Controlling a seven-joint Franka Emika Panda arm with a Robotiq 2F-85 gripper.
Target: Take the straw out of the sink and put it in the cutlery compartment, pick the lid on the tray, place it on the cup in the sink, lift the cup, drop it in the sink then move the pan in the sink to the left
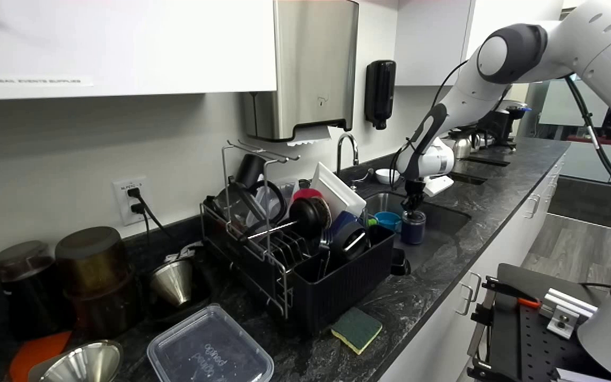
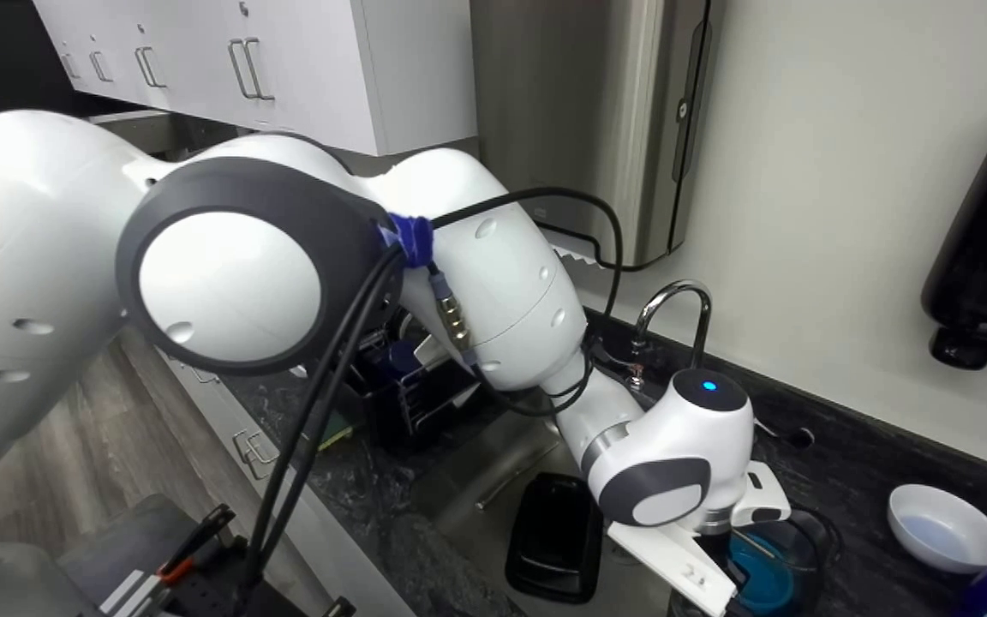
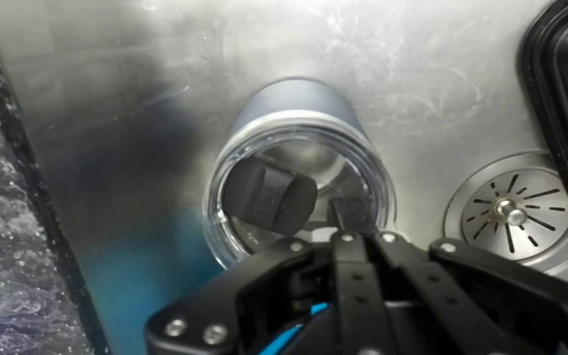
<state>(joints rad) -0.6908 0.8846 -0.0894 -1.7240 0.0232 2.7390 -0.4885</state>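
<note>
Nearest in an exterior view, a clear box (image 1: 210, 350) lies on the dark counter (image 1: 316, 366), with a metal cone (image 1: 83, 366) near it. A little beyond, a green and yellow sponge (image 1: 357, 330) rests just beside the foot of the crowded rack (image 1: 250, 281); a fork (image 1: 325, 246) stands up in its black cutlery bin (image 1: 340, 292). Past the rack opens the sink (image 1: 443, 223). The pan (image 2: 555, 536), black and rectangular, lies in it, and in the wrist view its edge comes right up to the drain (image 3: 508, 214). The cup (image 1: 413, 233) stands upright in the sink, a blue vessel (image 1: 389, 220) just beside it. The lid (image 3: 299, 190), clear with dark parts, sits over the cup's mouth; whether it is pressed home cannot be told. The gripper (image 3: 358, 224) is at one side of the lid, its jaws closed together with nothing visible in their hold; whether they touch the lid is unclear. The white arm (image 1: 475, 101) reaches across from the counter's front. Behind the sink rises the tap (image 1: 355, 154); a white bowl (image 1: 387, 176) sits on the counter past it, and farther off stands a metal pot (image 1: 462, 148).
</note>
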